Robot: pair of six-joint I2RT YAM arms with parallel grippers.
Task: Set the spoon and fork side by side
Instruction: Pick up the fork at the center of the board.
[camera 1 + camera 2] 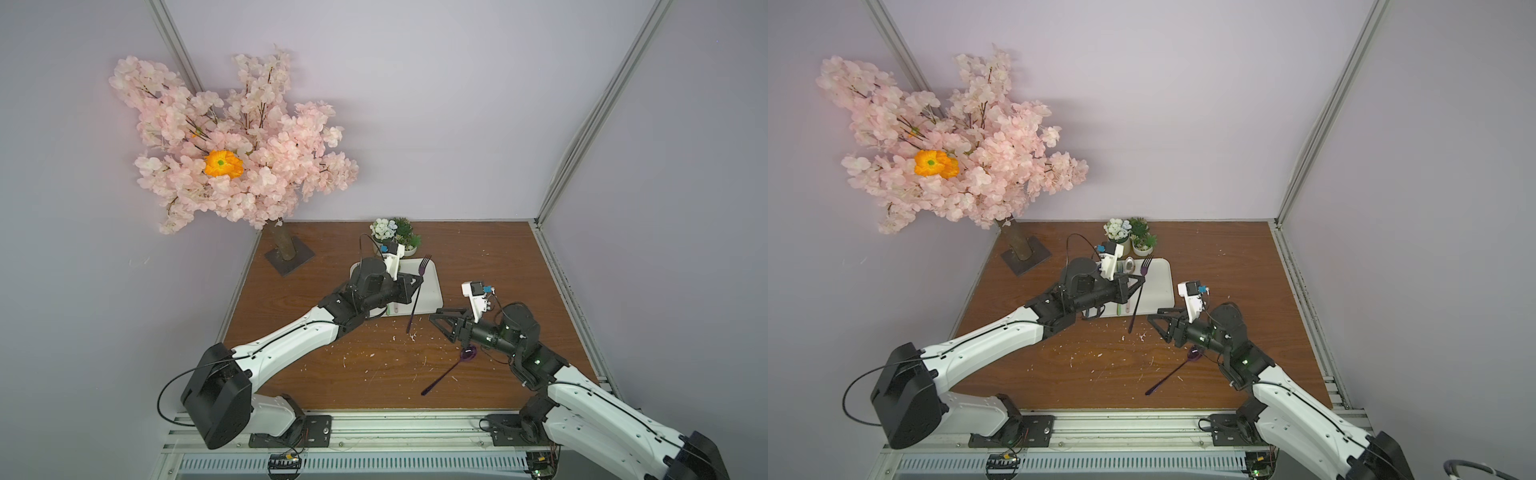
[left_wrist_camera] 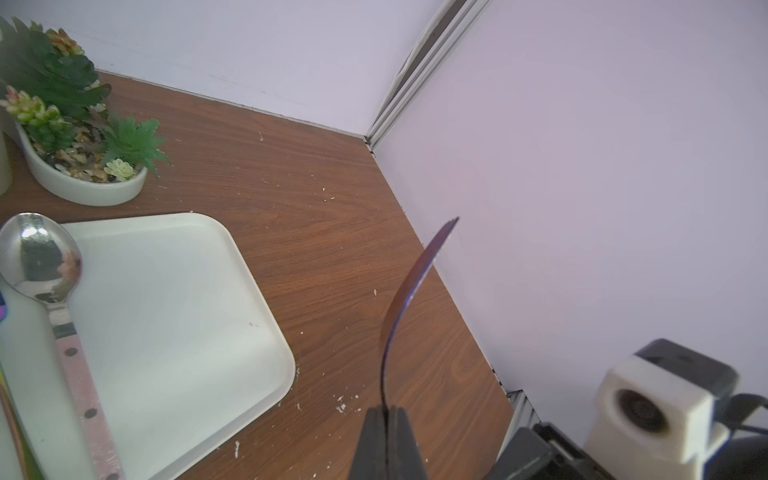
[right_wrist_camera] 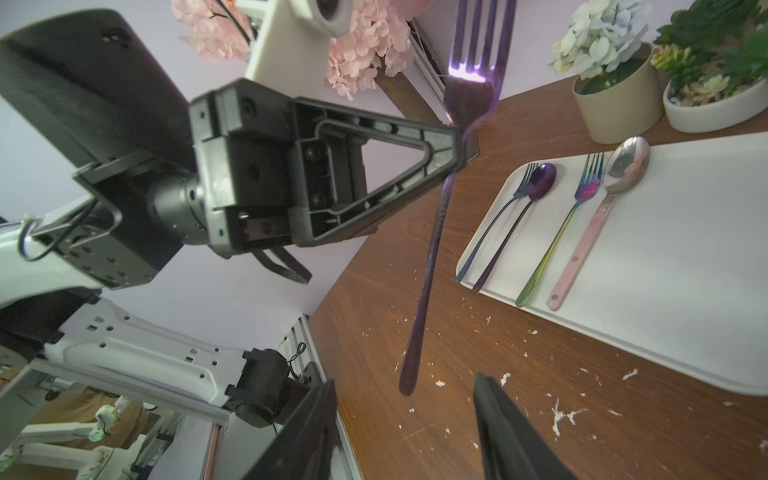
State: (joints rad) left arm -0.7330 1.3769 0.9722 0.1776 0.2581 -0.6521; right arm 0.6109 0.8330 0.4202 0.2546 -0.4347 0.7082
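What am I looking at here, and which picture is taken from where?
This is a robot with two arms, working at a brown table. Two pictures come from one camera head overhead. The other two come from cameras on the arms' wrists. The left gripper is shut on a purple fork, held off the table beside a white tray. The right gripper is open and empty. A purple spoon lies on the table by the right arm. The tray holds two forks and two spoons, laid in pairs. A pink blossom tree and small potted plants stand at the back.
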